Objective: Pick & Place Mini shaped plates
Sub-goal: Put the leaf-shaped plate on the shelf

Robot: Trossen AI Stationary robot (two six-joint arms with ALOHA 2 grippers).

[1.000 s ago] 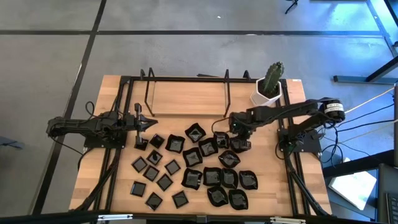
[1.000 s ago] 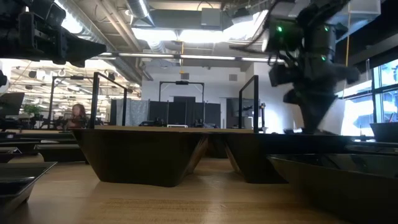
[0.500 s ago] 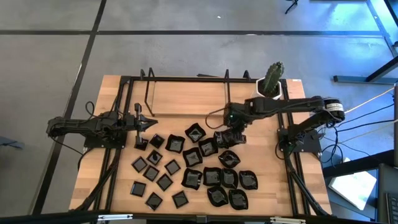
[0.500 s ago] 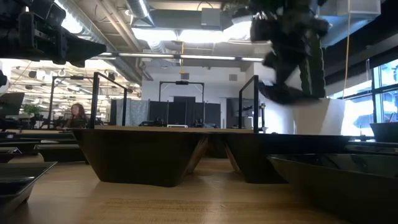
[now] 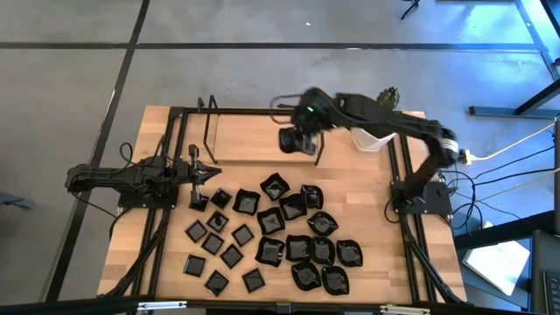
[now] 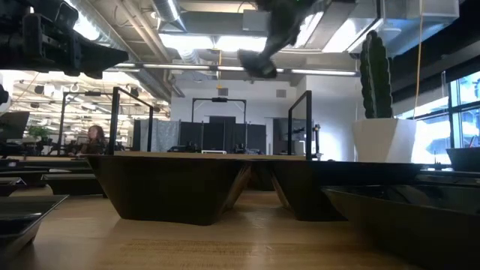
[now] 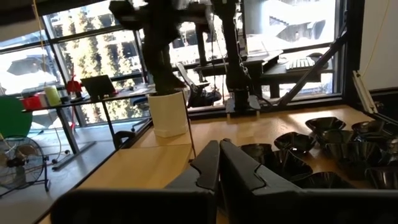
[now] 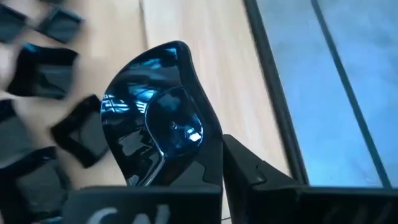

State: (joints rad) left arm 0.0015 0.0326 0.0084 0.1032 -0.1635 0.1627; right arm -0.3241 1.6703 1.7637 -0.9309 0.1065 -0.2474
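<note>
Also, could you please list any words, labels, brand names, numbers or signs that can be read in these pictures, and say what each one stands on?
None can be read.
The glossy black wavy-edged dish held in the right gripper: no markings.
The white cactus pot: no label.
Pale marks on the right wrist housing: too blurred to read.

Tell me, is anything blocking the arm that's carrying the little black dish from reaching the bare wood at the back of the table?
Possibly. The right gripper holds a wavy-edged dish above the back of the table, right beside a thin black metal upright of the frame. That rod is the only visible obstacle; the wood below looks bare.
</note>
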